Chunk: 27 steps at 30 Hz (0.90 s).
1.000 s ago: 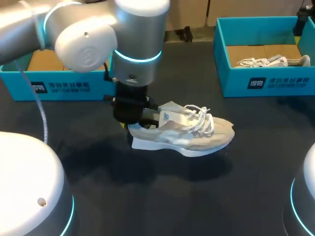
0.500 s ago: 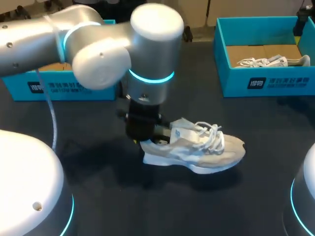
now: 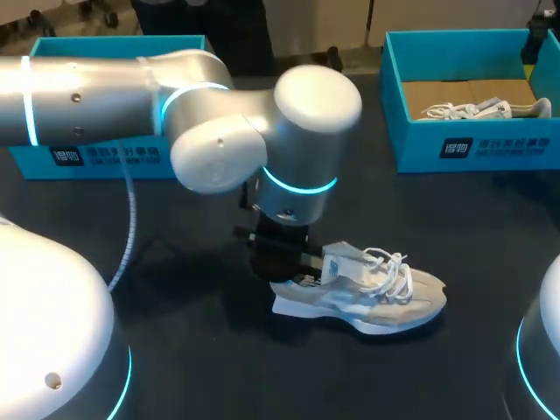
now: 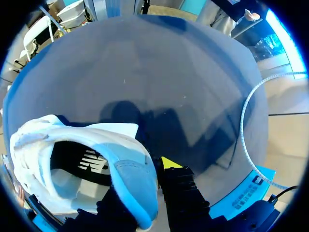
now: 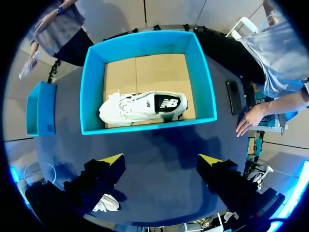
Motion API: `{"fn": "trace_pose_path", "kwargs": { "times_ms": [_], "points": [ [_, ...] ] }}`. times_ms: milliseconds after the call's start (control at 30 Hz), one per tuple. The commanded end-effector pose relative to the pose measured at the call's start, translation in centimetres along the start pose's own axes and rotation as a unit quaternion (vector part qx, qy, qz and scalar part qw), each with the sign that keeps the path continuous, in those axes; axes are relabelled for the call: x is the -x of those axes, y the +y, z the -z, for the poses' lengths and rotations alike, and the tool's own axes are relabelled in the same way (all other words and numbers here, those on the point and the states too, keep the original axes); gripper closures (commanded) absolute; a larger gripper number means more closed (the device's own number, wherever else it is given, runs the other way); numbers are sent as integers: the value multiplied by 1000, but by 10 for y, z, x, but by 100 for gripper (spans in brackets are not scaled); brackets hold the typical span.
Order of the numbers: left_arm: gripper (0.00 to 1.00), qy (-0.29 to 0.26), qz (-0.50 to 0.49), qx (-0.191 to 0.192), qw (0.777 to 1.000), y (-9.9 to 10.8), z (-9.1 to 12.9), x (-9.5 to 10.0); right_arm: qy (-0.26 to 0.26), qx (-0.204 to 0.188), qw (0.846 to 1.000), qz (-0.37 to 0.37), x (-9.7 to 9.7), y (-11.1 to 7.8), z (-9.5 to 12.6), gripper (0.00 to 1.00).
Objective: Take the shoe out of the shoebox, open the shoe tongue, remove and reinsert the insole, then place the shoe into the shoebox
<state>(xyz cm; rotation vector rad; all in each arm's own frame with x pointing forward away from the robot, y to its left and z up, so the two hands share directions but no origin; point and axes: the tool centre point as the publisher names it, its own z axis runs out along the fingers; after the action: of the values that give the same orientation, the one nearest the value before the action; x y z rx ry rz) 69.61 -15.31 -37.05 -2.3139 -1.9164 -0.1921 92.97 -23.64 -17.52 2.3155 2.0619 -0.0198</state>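
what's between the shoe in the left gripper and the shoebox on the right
Nothing but bare dark table lies between the shoe and the shoebox; the head view shows this stretch.

Dark print on front walls of right shoebox [image 3: 472,147] and left shoebox [image 3: 105,156]: square mark plus characters, too small to read. Logo mark on insole [image 4: 94,159] of shoe [image 4: 120,145]; another on black insole of boxed shoe [image 5: 142,107]

Dark table [image 3: 201,350]: shoe [image 3: 376,293], left shoebox [image 3: 96,157], right shoebox [image 3: 490,144]
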Motion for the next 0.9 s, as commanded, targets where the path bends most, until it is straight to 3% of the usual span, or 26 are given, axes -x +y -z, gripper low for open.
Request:
{"fn": "trace_pose_path", "kwargs": {
  "times_ms": [33,533,833,867,900],
  "points": [
    [100,19,1,7,1000,-1,-10,14,-1,0,1000,0,0,0,0,0],
    [100,21,31,-4,999,-3,-17,0,-1,0,1000,0,0,0,0,0],
    [100,27,19,4,999,4,-22,2,-1,0,1000,0,0,0,0,0],
    [57,24,17,3,1000,4,-20,2,-1,0,1000,0,0,0,0,0],
    [4,20,15,6,1000,3,-18,2,-1,0,1000,0,0,0,0,0]
  ]
}}
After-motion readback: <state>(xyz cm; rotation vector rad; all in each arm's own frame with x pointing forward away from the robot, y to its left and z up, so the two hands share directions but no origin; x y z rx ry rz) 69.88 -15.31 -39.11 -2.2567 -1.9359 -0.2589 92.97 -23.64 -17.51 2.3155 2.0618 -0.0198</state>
